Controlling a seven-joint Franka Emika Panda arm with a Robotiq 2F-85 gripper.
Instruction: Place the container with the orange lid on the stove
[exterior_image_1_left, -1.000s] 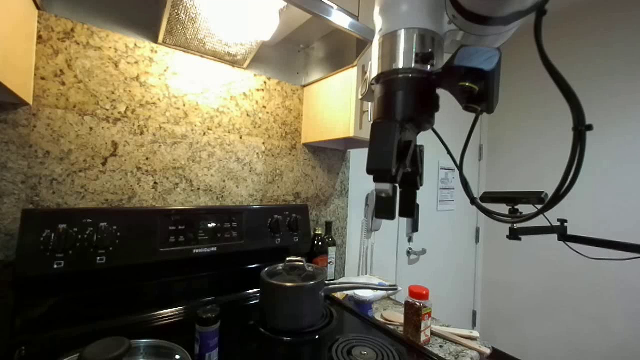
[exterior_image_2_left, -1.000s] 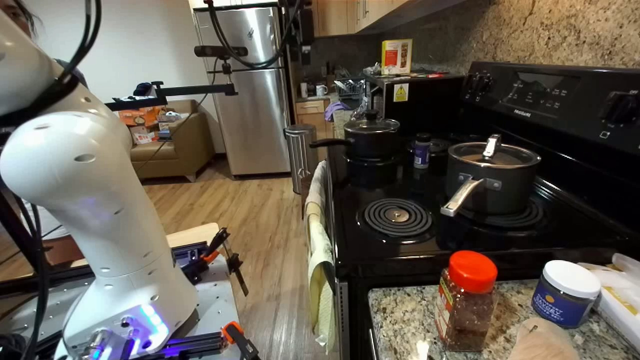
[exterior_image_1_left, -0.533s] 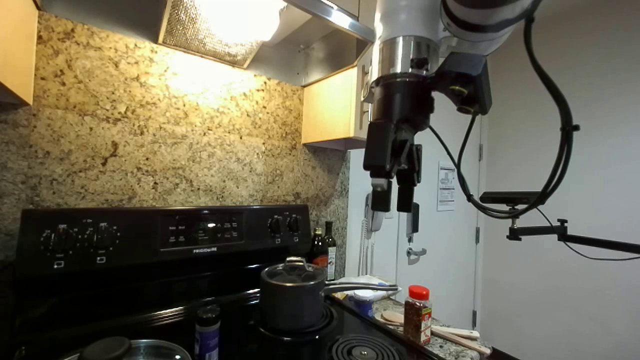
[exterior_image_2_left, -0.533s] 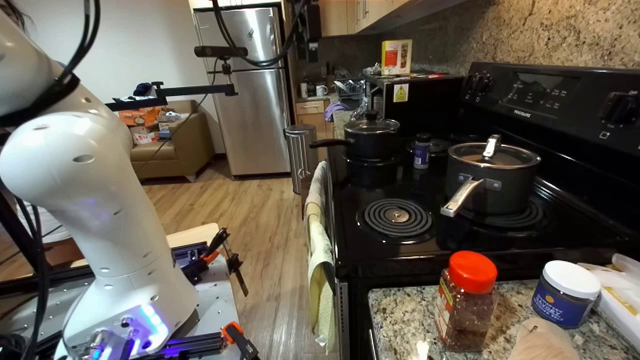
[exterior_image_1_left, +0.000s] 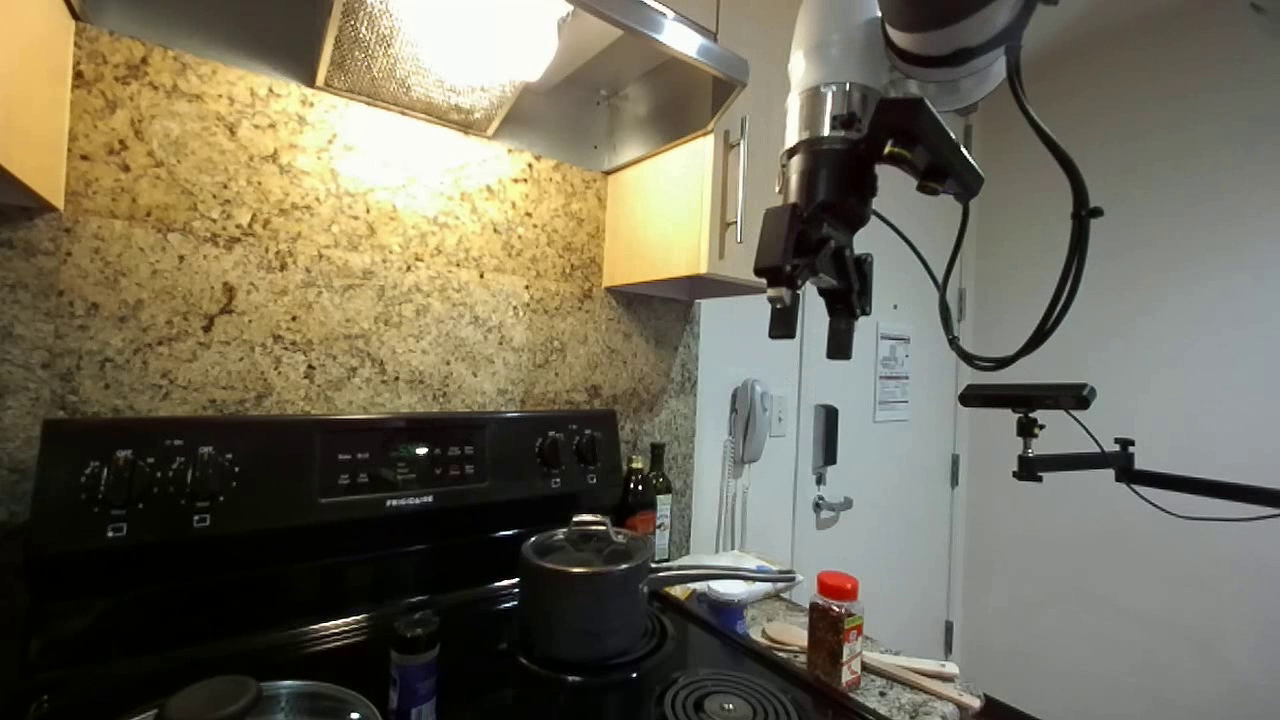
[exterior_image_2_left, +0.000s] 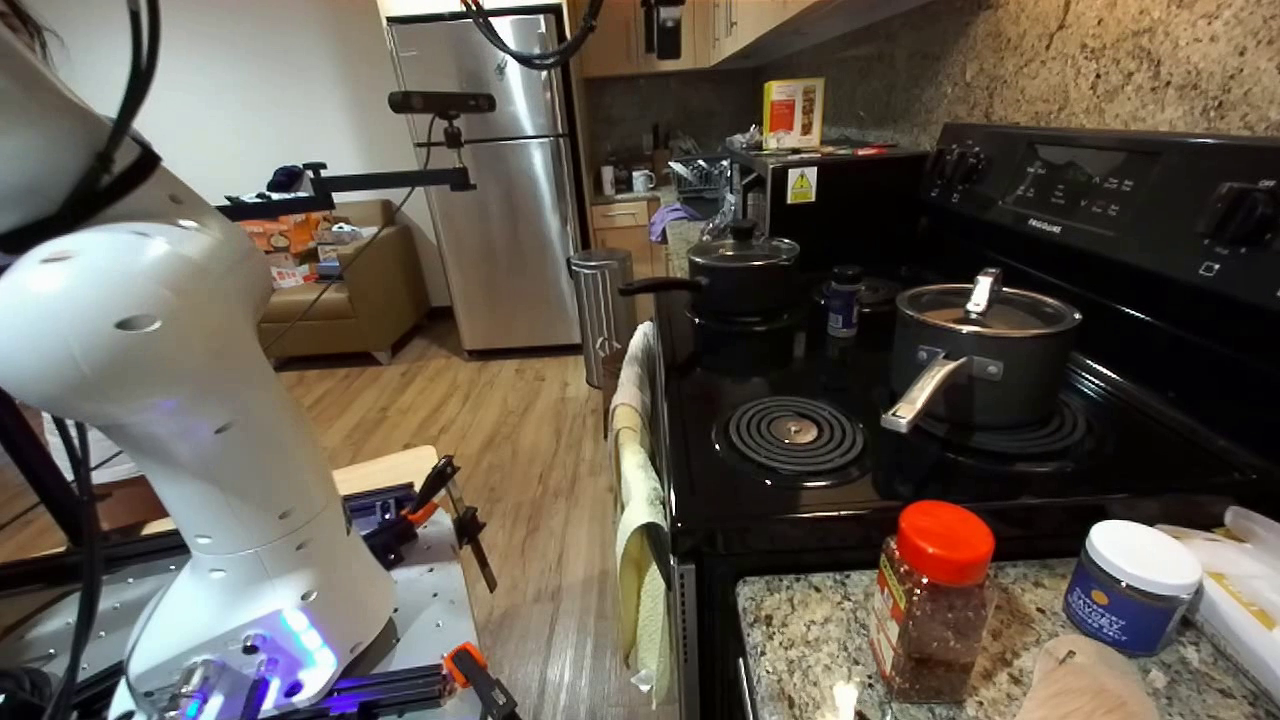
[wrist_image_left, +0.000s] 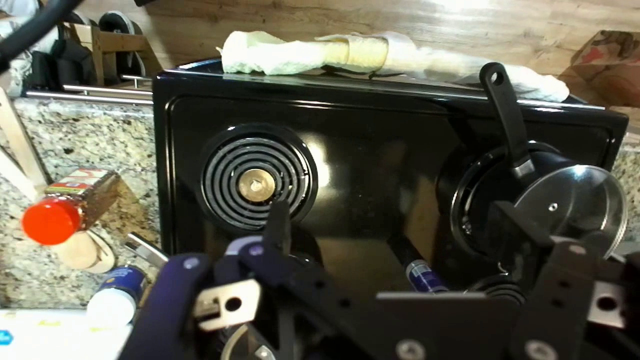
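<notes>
The container with the orange lid (exterior_image_1_left: 835, 640) is a clear jar with reddish-brown contents and an orange-red lid. It stands upright on the granite counter beside the stove (wrist_image_left: 370, 145), in both exterior views (exterior_image_2_left: 930, 625). In the wrist view the jar (wrist_image_left: 87, 197) is at the left, outside the fingers. My gripper (exterior_image_1_left: 812, 332) is open and empty, high above the jar in an exterior view. In the wrist view the gripper (wrist_image_left: 397, 220) has its fingertips wide apart over the cooktop. In an exterior view only a bit of the gripper (exterior_image_2_left: 662, 30) shows at the top edge.
A lidded pot (exterior_image_2_left: 985, 360) sits on a burner near the counter, its handle towards the counter. A black pan (exterior_image_2_left: 745, 280) and a purple-labelled bottle (exterior_image_2_left: 843, 303) stand farther along the cooktop. A bare coil burner (exterior_image_2_left: 795, 432) is near the front. A white-lidded jar (exterior_image_2_left: 1130, 590) and wooden spoons (exterior_image_1_left: 910, 675) are on the counter.
My gripper has moved up, and lately to the right in an exterior view, and is a little more tilted. The arm's cables rose with it. The jar and the pots have not moved.
</notes>
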